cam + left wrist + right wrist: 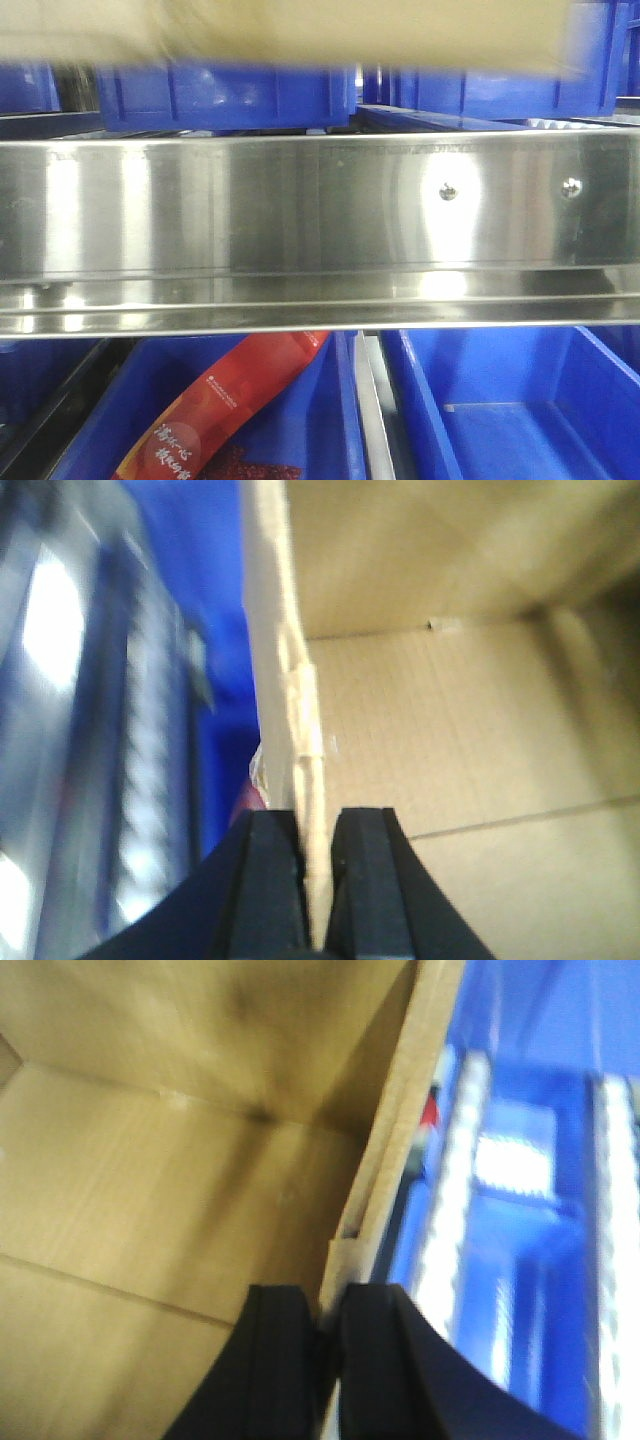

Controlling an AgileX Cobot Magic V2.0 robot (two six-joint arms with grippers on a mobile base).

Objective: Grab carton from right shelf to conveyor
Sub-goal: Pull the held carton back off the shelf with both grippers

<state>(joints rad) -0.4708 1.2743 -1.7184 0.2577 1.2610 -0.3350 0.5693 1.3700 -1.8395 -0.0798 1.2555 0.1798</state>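
Closest in, the left tool (318, 890) is clenched on the left wall of the carton (450, 740), one finger outside the cardboard and one inside. The right tool (328, 1360) bites the opposite wall the same way. The open box therefore hangs between the two arms, its inside to the right of the left tool and to the left of the right one. Neither arm is nearer; they share it.

Just past the right wall I can see white rollers (452, 1190) running away.

From the front, the carton is a blurred tan band across the top of the view, long axis side to side. It sits above the shelf's steel rail (300, 220) and in front of blue bins (220, 95). Below the rail are more bins, one holding a red packet (240, 400).

The conveyor isn't visible, so I'd judge the coming carry turns on both arms swinging together to keep the box level.
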